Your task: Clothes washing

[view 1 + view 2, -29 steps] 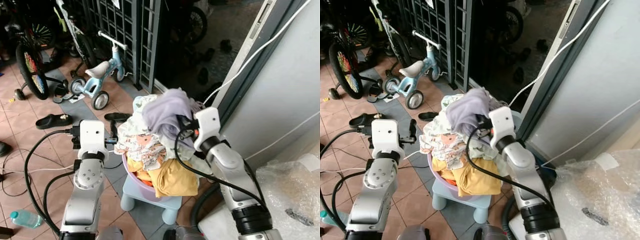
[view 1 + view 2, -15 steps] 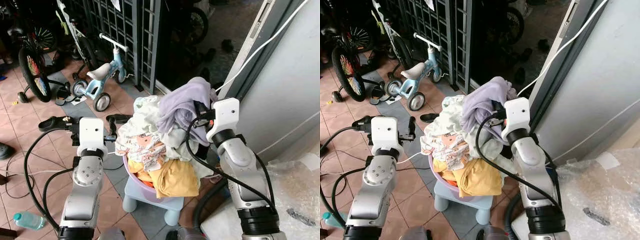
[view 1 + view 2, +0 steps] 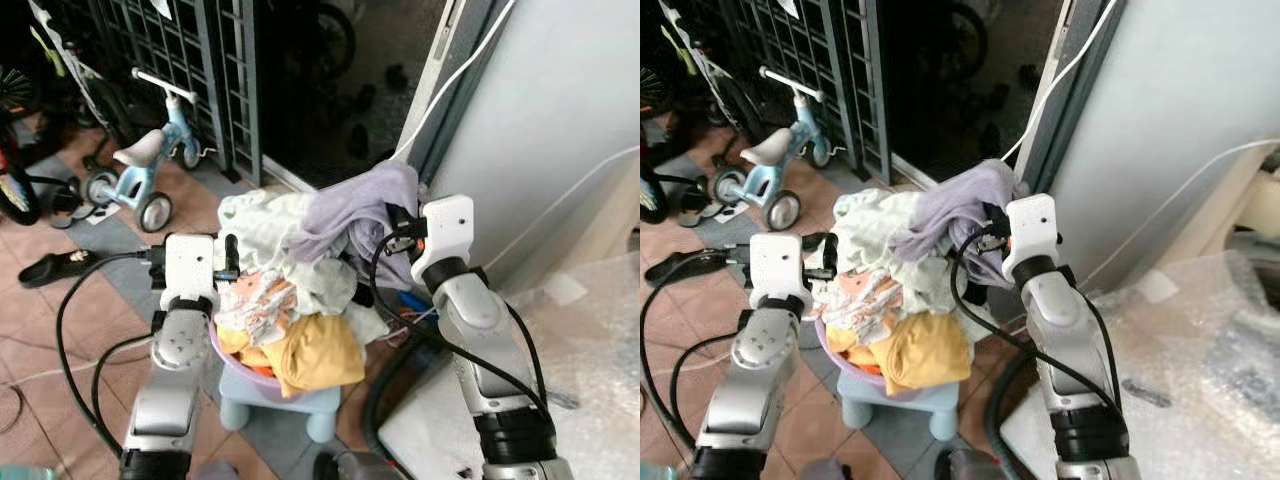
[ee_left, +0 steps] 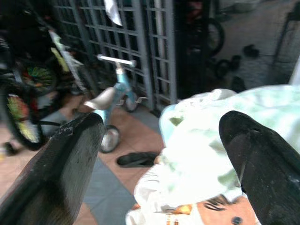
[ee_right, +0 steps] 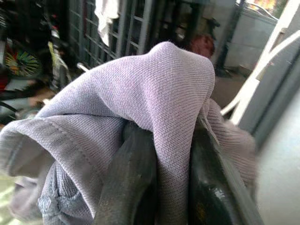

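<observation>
1. One purple basin [image 3: 235, 368] sits on one pale blue stool [image 3: 270, 410], heaped with clothes [image 3: 285, 300].
2. Left gripper [image 4: 159, 154] hangs at the heap's 9 o'clock, fingers spread wide, holding nothing.
3. Right gripper [image 5: 161, 187] at the heap's 2 o'clock pinches one lilac garment [image 3: 350, 215], lifted above the pile.
4. One balance bike [image 3: 140, 160] stands at 10 o'clock, before one metal grille [image 3: 215, 70].

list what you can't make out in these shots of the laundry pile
- Purple basin: nearly all hidden under the heaped clothes in both eye views.
- Right gripper: the lilac garment it is clamped on drapes over the fingertips, right wrist view.
- Clothes under the yellow garment: buried.
- Left gripper: open beside the pile; its wrist view is blurred.
</observation>
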You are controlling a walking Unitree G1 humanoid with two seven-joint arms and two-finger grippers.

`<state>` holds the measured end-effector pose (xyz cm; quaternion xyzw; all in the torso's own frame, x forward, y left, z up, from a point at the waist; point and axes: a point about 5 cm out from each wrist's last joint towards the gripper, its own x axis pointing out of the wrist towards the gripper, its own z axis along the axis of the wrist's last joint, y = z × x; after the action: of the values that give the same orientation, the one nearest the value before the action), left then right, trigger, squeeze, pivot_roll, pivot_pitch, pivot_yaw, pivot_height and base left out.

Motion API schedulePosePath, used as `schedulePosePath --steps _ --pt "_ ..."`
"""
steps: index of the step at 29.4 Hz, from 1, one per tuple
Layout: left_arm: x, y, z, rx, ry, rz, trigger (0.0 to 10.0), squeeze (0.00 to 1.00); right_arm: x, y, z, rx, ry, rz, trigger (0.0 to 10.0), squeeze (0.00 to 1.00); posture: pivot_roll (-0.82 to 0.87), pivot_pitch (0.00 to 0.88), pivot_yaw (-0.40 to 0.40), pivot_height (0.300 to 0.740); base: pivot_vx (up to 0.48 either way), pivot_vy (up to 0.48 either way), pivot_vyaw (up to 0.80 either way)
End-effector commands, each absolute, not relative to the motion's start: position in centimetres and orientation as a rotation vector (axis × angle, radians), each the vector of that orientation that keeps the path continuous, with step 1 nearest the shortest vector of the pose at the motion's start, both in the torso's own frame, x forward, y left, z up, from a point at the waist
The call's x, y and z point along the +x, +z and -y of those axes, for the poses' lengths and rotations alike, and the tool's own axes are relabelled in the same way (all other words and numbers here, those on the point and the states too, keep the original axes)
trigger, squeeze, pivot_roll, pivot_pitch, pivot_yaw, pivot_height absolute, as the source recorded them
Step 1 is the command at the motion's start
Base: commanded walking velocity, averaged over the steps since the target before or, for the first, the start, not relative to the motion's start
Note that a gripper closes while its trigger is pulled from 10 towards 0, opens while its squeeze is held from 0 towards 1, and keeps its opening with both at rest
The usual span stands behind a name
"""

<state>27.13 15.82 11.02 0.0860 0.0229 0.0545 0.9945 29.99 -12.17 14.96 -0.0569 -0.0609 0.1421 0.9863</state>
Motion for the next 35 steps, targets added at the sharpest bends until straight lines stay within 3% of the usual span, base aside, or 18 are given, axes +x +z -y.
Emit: schedulePosePath --steps 1,14,24,35 --pt "27.2 11.0 -15.6 0.161 0.100 -0.048 10.0 0.00 30.2 15.5 12.4 -0.124 0.275 0.150 10.0 0.00 0.01 0.000 -0.033 0.740 -0.281 -0.285 0.00" --pt "27.3 11.0 -15.6 0.158 0.098 -0.042 10.0 0.00 30.4 15.6 12.4 -0.137 0.279 0.158 10.0 0.00 0.01 0.000 -0.029 0.740 -0.302 -0.296 0.00" --pt "27.3 11.0 -15.5 0.141 0.090 -0.036 10.0 0.00 30.3 15.6 12.4 -0.135 0.276 0.164 10.0 0.00 0.01 0.000 -0.024 0.740 0.000 0.000 0.00" --pt "27.1 11.2 -15.2 0.113 0.057 -0.022 10.0 0.00 31.4 16.8 15.2 -0.225 0.076 0.209 10.0 0.00 0.00 0.000 -0.025 0.740 0.000 0.000 -0.77"
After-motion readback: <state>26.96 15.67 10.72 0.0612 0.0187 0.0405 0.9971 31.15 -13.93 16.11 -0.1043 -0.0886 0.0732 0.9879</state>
